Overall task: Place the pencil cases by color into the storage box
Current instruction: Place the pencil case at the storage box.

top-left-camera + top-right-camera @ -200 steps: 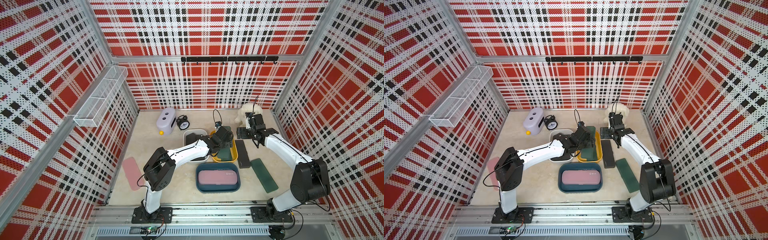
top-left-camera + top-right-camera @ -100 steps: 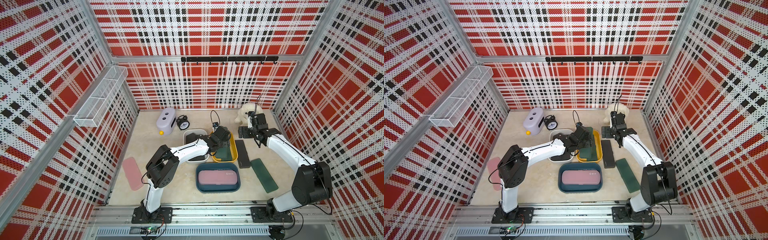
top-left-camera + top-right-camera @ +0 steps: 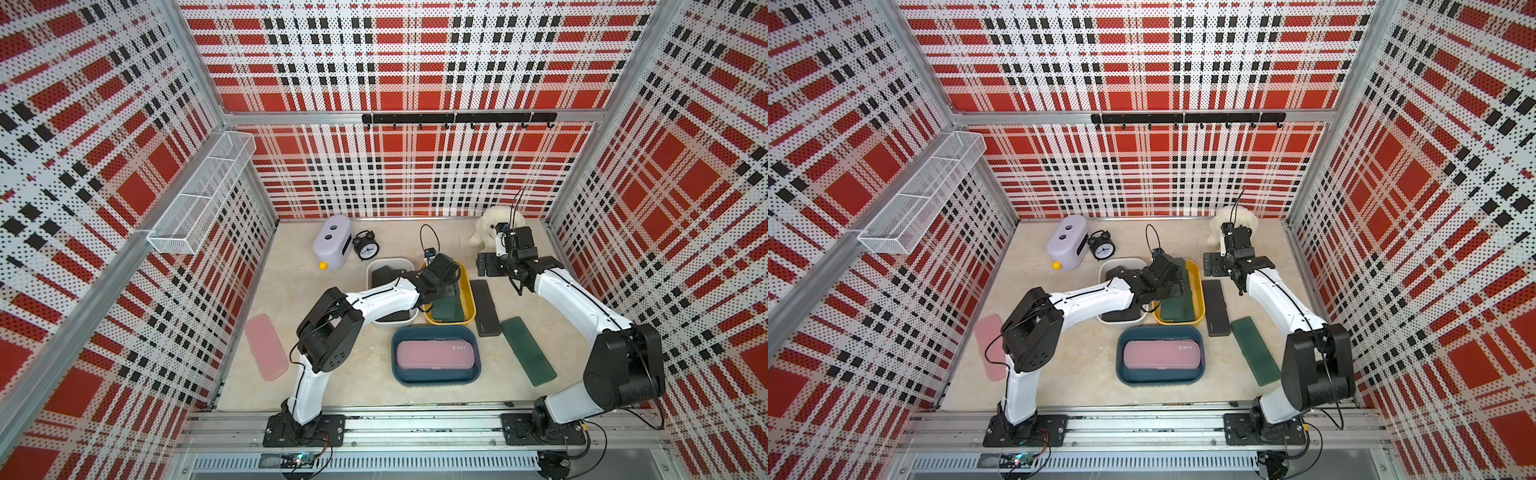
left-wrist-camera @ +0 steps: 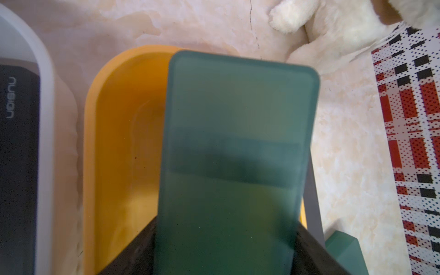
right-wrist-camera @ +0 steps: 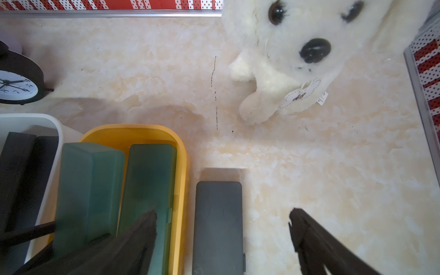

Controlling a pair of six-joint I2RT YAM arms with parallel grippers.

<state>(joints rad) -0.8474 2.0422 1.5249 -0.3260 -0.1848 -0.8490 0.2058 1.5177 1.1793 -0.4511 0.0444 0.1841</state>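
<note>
Since the left wrist cam gives me the clearest look, I start there. The left pincer [image 4: 226, 240] is clamped on a dark green case [image 4: 238, 133], with its dark fingers [image 4: 133, 259] pressed against both long sides. That case hangs tilted over the yellow bin [image 4: 107, 142] rather than lying flat in it. Right next to it is the white bin [image 4: 46, 119] with a black case [image 4: 19, 166] inside.

Right wrist cam: the right pincer [image 5: 222, 212] has its jaws wide apart and grips nothing. It hovers over the far end of a second black case [image 5: 217, 238], which lies on the table [image 5: 333, 166] just beside the yellow bin. Inside that bin a second green case [image 5: 150, 181] lies along the wall, and the held one leans up next to it. A white plush toy [image 5: 309, 47] sits further back, and a clock [image 5: 16, 88] is off to the side.

In both top views the left arm reaches across the white bin to the yellow one. The blue bin [image 3: 434, 331] in front holds a pink case [image 3: 434, 354]. Loose on the table are another pink case [image 3: 266, 347] over by the left wall and a third green case [image 3: 528, 351] just beside the loose black one. The right pincer floats near the plush toy, apart from the left pincer.
</note>
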